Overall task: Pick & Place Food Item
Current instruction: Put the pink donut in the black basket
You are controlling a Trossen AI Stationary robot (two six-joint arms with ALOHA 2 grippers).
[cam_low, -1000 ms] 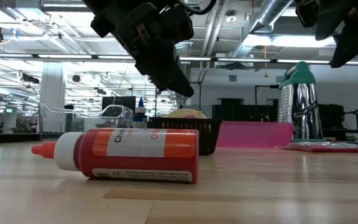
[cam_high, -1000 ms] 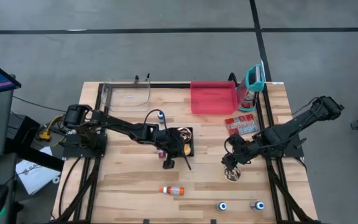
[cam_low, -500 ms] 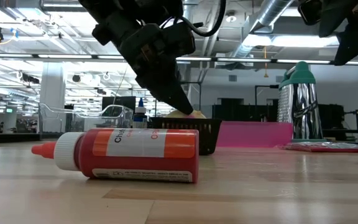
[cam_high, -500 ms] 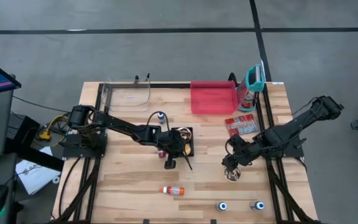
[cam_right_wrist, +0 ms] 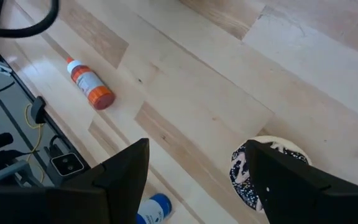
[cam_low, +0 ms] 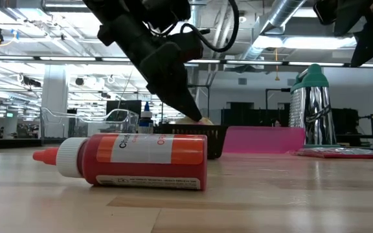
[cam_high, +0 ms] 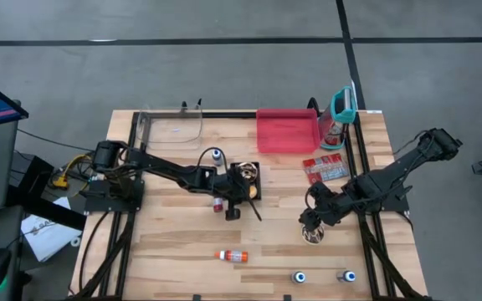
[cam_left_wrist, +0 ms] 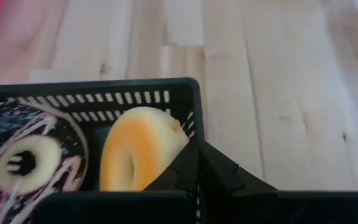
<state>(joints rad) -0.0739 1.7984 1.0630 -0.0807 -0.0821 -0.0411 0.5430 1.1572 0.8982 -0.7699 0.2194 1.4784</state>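
My left gripper (cam_left_wrist: pixel 197 163), fingers closed, sits at the black basket (cam_left_wrist: pixel 185 93) rim; pressing on could tip it, spilling the plain donut (cam_left_wrist: pixel 138 146). Right gripper (cam_right_wrist: pixel 197 180) hangs open.

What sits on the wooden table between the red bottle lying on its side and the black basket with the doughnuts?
Another small red bottle: in the high view it sits between the lying red bottle and the black basket.

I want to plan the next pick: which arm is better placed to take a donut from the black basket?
Left. The left gripper, shut, is at the black basket's rim beside the orange donut; the right gripper hangs open over another donut apart.
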